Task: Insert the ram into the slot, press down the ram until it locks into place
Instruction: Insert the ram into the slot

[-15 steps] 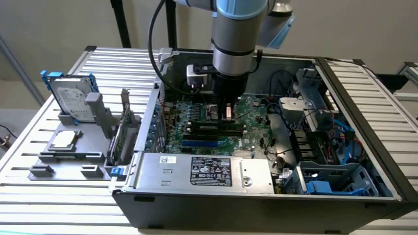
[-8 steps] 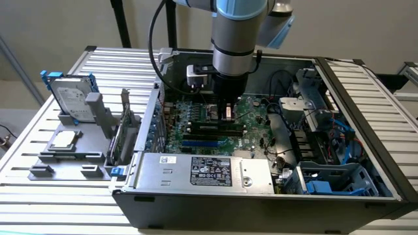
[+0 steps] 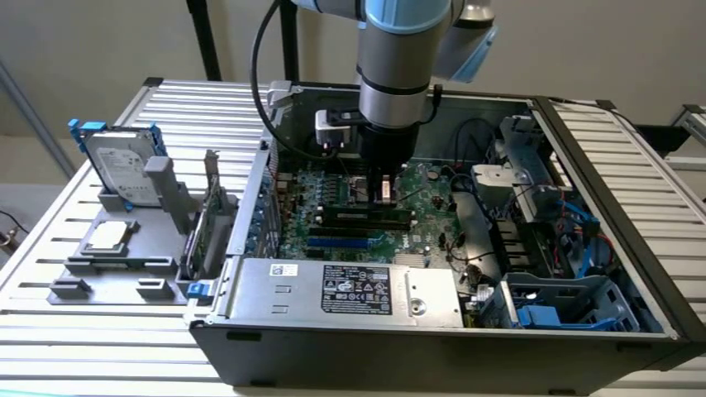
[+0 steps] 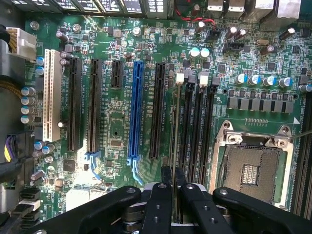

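My gripper is shut on the ram, which shows edge-on as a thin line running away from the fingers. The stick lies lengthwise along the outermost of the parallel black memory slots, on the side nearest the long black expansion sockets. I cannot tell how deep it sits. In the exterior view the gripper reaches straight down into the open computer case onto the green motherboard, just above the black slots.
A bright blue slot and a white slot lie parallel nearby. The CPU socket sits beside the memory slots. The power supply and cables crowd the case. A hard drive stands on a grey fixture outside.
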Controlling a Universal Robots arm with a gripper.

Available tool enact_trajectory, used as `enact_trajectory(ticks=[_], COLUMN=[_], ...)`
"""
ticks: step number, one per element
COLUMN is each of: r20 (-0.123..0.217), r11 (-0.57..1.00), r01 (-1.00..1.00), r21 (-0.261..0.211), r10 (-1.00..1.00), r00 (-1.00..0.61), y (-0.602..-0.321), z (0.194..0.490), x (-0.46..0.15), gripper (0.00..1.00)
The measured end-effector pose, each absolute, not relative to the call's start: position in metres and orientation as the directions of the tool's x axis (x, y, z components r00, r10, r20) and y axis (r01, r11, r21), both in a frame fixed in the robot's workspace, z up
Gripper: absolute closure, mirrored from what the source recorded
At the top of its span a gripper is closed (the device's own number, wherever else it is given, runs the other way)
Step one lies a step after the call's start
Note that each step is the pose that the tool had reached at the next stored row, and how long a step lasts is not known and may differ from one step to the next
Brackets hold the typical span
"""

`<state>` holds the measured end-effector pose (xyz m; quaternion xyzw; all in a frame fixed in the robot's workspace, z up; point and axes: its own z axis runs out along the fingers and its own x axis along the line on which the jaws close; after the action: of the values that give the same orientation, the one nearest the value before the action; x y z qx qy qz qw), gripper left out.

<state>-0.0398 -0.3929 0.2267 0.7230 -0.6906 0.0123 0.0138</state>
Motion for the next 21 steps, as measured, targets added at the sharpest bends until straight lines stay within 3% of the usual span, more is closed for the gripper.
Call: enact_trajectory(ticks=[21], r20=[0.038], r11=[-0.028], r01=[-1.0], r21=[-0.002], r10=[-0.999], r00=[0.028], y=[-0.3926], z=[0.2294], x=[-0.0409], gripper=[0.86])
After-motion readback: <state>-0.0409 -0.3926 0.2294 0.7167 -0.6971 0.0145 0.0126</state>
